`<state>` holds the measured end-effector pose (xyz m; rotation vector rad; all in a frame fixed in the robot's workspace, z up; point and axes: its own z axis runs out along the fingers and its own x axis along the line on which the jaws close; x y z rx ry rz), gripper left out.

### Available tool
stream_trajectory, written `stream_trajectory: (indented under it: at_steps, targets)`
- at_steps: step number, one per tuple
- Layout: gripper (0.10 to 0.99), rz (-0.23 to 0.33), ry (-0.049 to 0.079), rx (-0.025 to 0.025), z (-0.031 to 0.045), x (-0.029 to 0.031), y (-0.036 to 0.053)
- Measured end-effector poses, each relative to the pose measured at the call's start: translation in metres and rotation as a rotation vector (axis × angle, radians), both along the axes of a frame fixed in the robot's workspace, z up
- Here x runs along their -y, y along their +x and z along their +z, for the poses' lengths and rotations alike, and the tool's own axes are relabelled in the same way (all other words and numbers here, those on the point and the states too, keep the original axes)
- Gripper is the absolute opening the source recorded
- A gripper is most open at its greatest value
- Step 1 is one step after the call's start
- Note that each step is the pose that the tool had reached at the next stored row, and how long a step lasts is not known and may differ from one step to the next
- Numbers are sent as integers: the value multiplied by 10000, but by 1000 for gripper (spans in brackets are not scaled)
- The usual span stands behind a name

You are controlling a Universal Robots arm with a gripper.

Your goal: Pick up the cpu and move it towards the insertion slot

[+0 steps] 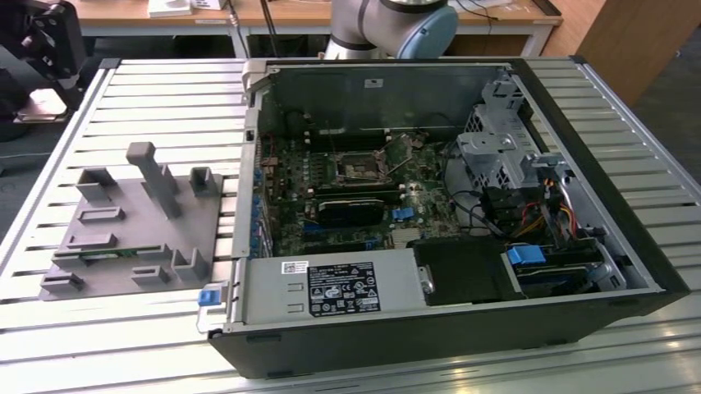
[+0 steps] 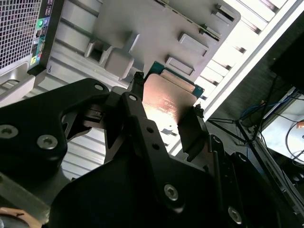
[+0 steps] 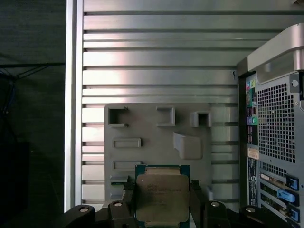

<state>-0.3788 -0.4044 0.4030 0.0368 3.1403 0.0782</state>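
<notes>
Tool (image 3: 162,189) clamped on cpu (image 3: 161,202): flat square chip, silvery metal top, green edge, above grey fixture (image 3: 147,126).

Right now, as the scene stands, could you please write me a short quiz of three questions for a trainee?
1. True or false: the gripper is shut on the cpu.
2. Multiple choice: in both wrist views, what is seen behind the held cpu?
A) the fixture
B) a keyboard
C) a cardboard box
3. Fill in: in the exterior view, the socket sits inside the open ____.

Key
1. True: a finger presses on each side of the cpu.
2. A
3. case
</notes>
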Motion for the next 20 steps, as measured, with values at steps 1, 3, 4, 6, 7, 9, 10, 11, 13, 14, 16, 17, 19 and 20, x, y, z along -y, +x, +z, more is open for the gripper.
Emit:
stream_trajectory:
  at_steps: [1,3,4,6,7,9,10,11,13,14,16,17,19,20]
  targets:
    - [537,0,0,1,0,0,10]
    - [537,0,0,0,0,0,31]
    - [537,0,0,1,0,0,42]
    - [537,0,0,0,0,0,67]
    - [537,1,0,1,0,0,83]
    - [537,0,1,1,-1,0,110]
    - [537,0,0,0,0,0,121]
    - [537,1,0,0,0,0,131]
    - [537,0,0,0,0,0,154]
    - [537,0,0,0,0,0,164]
    - [537,0,0,1,0,0,185]
    - [537,0,0,0,0,0,196]
    - [537,1,0,0,0,0,218]
    - [537,0,0,0,0,0,228]
